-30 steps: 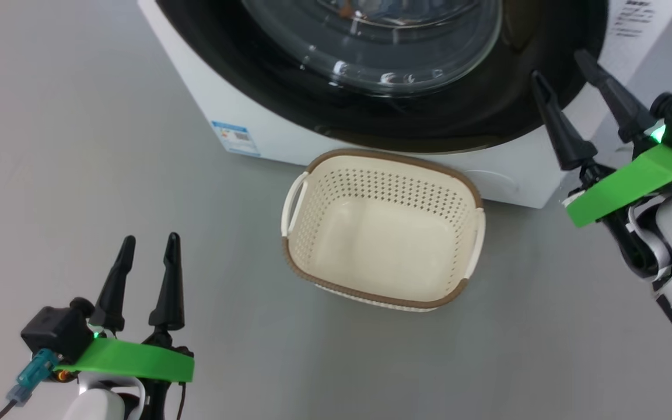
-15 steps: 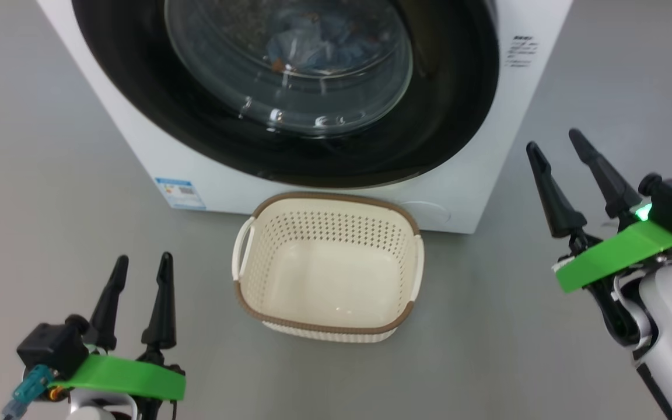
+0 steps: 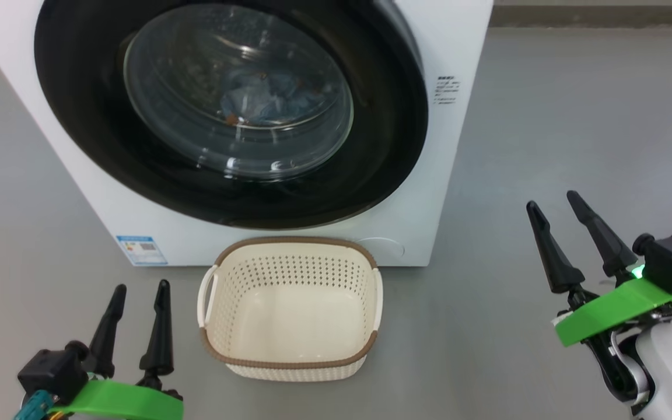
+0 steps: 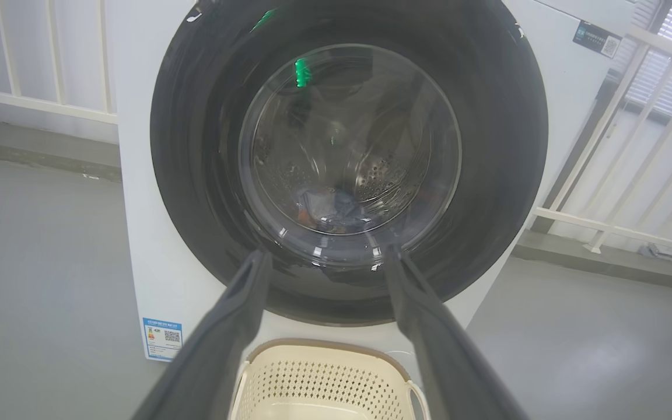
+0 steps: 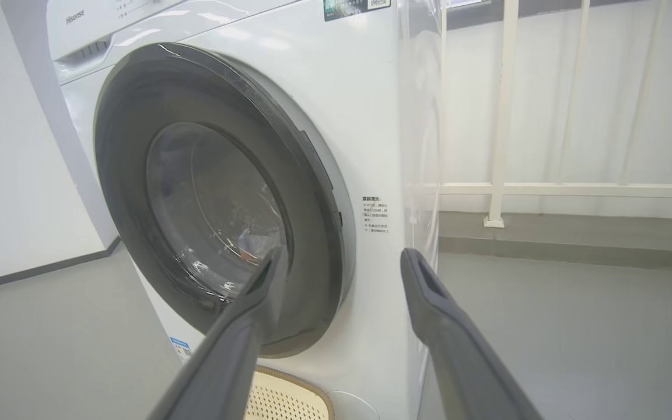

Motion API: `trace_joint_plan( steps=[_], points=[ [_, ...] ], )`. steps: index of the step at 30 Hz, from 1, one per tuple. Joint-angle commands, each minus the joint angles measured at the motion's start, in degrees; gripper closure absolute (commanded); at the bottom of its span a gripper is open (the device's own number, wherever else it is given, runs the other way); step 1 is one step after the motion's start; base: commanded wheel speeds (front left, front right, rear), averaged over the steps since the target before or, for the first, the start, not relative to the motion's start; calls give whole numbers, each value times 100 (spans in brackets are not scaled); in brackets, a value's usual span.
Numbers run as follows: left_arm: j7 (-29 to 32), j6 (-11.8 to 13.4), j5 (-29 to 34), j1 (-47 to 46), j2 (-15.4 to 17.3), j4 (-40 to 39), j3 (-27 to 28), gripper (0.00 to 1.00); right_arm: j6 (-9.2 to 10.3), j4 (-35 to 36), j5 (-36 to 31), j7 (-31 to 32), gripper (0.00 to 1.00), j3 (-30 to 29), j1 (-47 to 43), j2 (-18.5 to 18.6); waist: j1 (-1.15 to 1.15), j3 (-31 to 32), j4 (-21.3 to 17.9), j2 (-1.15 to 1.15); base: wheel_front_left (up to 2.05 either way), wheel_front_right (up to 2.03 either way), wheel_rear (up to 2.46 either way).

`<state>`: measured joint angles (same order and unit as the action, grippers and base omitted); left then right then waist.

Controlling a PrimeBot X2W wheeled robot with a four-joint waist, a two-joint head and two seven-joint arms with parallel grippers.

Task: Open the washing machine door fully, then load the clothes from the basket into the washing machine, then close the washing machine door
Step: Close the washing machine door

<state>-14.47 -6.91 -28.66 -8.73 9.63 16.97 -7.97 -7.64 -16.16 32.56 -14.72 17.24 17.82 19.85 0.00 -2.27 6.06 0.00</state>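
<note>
My left gripper point(image 3: 142, 286) and right gripper point(image 3: 552, 199) hang spread wide, touching nothing. The clothes point(image 3: 260, 105) lie behind the shut washing machine door point(image 3: 388, 146); the basket point(image 3: 295, 239) stands just before it.

The washing machine point(image 5: 365, 116) carried the brand "Hisense" on its upper left panel. A blue label point(image 3: 140, 249) with a QR code sat near its base, and small black print point(image 5: 375, 214) stood on its front right side; both were too small to read.

washing machine point(image 3: 458, 41) top cut off, clothes point(image 3: 260, 106) dim behind door glass point(image 3: 190, 70), blue label point(image 3: 141, 249) print unreadable
</note>
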Motion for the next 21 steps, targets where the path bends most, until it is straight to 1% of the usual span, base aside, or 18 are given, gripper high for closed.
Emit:
trace_joint_plan(
  steps=[1, 13, 21],
  points=[
    [-52, 60, -13, -6, 136, -169, 223, 0, 15, 163, -29, -28, 0, 7, -119, 43, 0, 168, -171, 0, 0, 0, 0],
    [-52, 134, -3, 168, 80, -344, 278, 0, 15, 198, -101, -28, 0, -266, -459, -7, 0, 242, -447, 0, 0, 0, 0],
    [-52, 127, 21, 184, 72, -378, 296, 0, 15, 129, -120, -28, 0, -304, -477, 5, 0, 228, -529, 0, 0, 0, 0]
  ],
)
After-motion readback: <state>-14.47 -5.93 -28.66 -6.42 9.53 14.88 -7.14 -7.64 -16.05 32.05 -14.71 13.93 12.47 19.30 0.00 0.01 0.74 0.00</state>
